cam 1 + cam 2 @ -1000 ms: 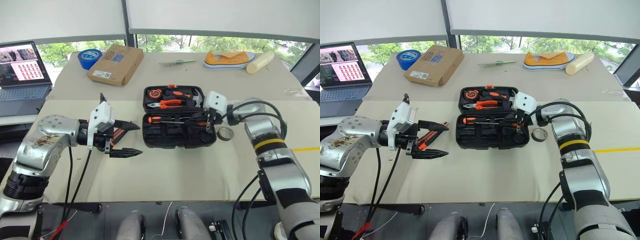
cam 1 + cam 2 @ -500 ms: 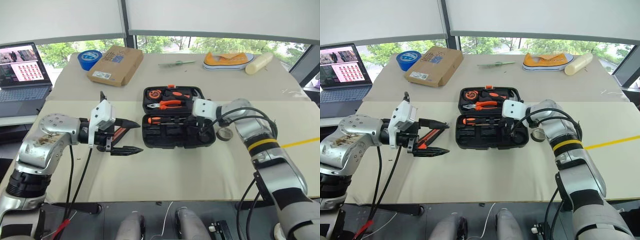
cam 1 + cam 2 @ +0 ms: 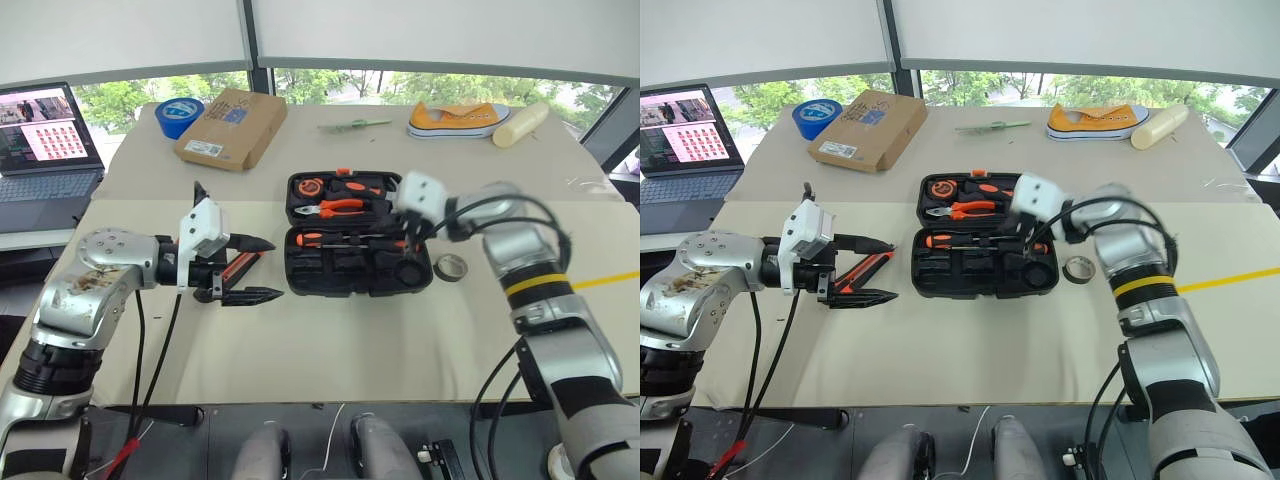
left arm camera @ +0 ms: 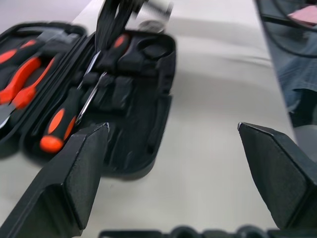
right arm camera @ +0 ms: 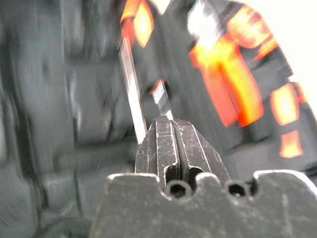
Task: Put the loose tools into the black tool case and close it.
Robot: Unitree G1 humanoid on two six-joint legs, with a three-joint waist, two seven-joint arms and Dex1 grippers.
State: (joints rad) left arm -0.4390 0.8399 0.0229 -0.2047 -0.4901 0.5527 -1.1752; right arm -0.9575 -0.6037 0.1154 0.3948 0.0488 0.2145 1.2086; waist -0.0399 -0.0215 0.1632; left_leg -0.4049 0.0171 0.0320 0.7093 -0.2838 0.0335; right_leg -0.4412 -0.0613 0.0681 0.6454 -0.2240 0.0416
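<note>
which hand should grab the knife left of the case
Left: its open left hand hangs right beside the utility knife; the shut right hand is over the black tool case.

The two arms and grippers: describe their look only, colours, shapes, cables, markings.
Both arms are silver-grey metal with rounded joints and loose black cables. The left gripper has a white block behind two pointed black fingers. The right gripper has the same white block; its forearm wears a yellow band. The left arm's shell looks scuffed with brownish marks.
</note>
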